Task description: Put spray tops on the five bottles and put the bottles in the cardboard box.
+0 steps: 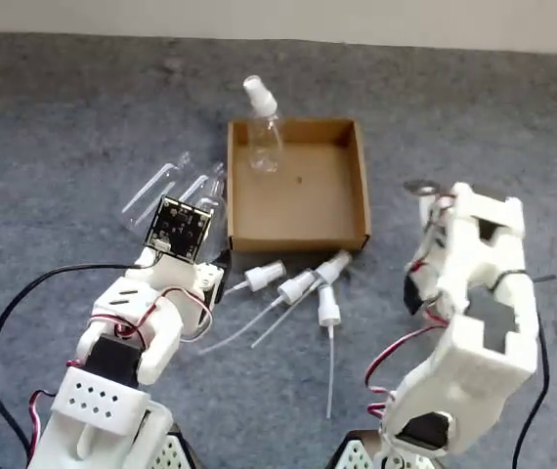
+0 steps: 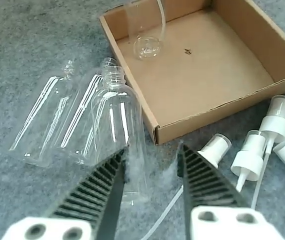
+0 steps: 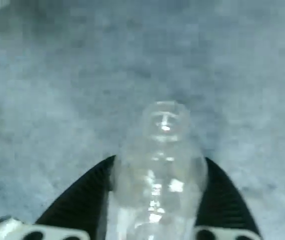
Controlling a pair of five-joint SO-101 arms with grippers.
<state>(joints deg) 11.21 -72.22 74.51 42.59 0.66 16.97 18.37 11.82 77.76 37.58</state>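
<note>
right claw (image 3: 157, 165) clamped on a topless bottle (image 3: 165, 125); left claw (image 2: 151, 150) agape, empty.
one topped bottle (image 1: 264, 137) in box (image 1: 359, 186), four to go.

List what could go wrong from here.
1. The left gripper is open at the base of one of three bottles lying tight together beside the cardboard box. Closing may shove its neighbours or slip on the smooth plastic.
2. The spray tops lie bunched close together with long tubes, so lifting one might drag another.
3. The right gripper holds an uncapped bottle by its body. Pressing a top on could twist it loose.
</note>
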